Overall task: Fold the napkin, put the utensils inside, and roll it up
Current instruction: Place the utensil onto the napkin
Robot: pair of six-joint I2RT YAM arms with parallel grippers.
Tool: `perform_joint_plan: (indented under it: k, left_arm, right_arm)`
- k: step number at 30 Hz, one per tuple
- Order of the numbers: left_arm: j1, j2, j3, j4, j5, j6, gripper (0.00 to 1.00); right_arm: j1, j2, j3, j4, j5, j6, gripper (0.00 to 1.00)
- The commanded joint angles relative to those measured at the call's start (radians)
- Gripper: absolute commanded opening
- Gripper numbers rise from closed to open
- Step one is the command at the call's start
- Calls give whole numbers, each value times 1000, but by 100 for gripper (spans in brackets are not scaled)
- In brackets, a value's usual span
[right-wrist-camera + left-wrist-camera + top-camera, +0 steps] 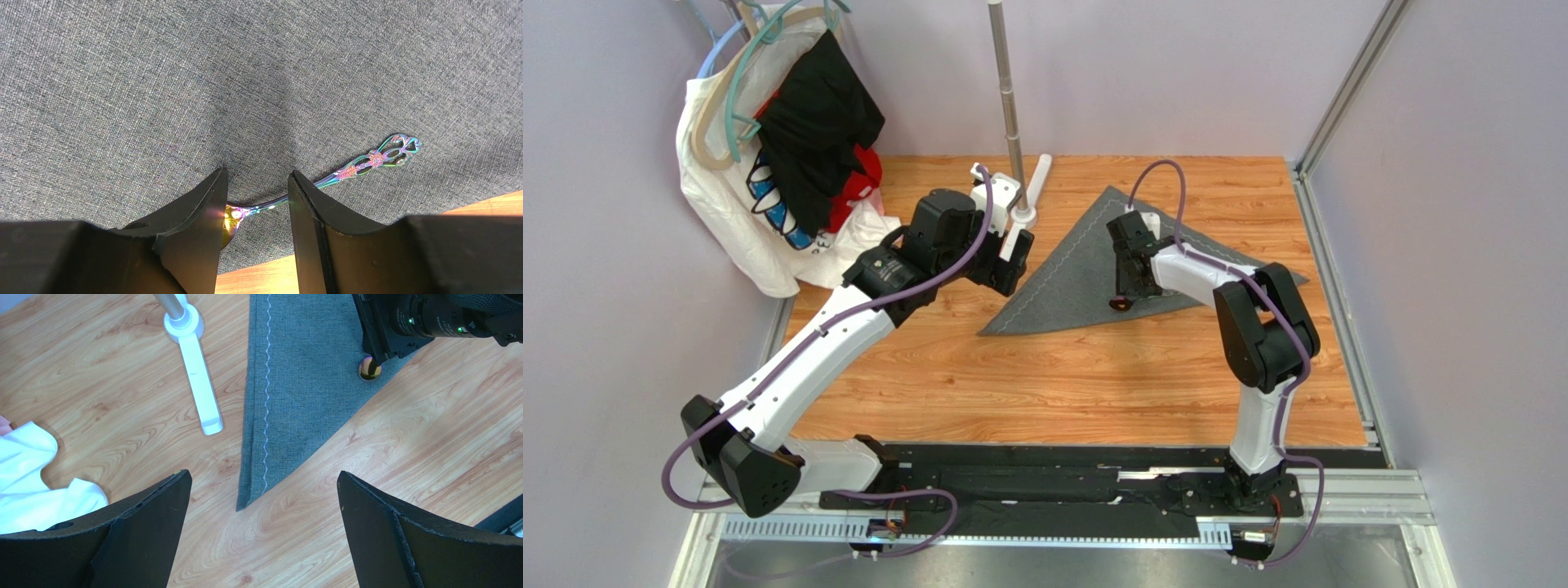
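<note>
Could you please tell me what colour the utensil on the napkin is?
The utensil is iridescent rainbow, best in right wrist view.

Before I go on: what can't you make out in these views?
- Right wrist view: head of the iridescent metal utensil, hidden by fingers of the right gripper; gripped or merely straddled, unclear.
- Top view: right part of the dark grey cloth napkin, covered by the right arm.

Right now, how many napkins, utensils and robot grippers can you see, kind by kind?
napkin: 1
spoon, the only utensil in view: 1
grippers: 2, the left gripper and the right gripper
total: 4
</note>
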Motion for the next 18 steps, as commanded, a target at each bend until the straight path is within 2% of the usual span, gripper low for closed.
perform_joint_plan:
  k: [1, 13, 18]
  left_arm:
    - [3, -10, 4, -2, -7, 16, 98]
    - [12, -35, 5, -2, -36, 6, 99]
    - [166, -108, -8, 18, 12, -33, 99]
  right_arm:
    - [-4, -13, -26, -82, -20, 42, 45]
    - [5, -106, -14, -116, -62, 68, 48]
    - [22, -254, 18, -156, -46, 48, 50]
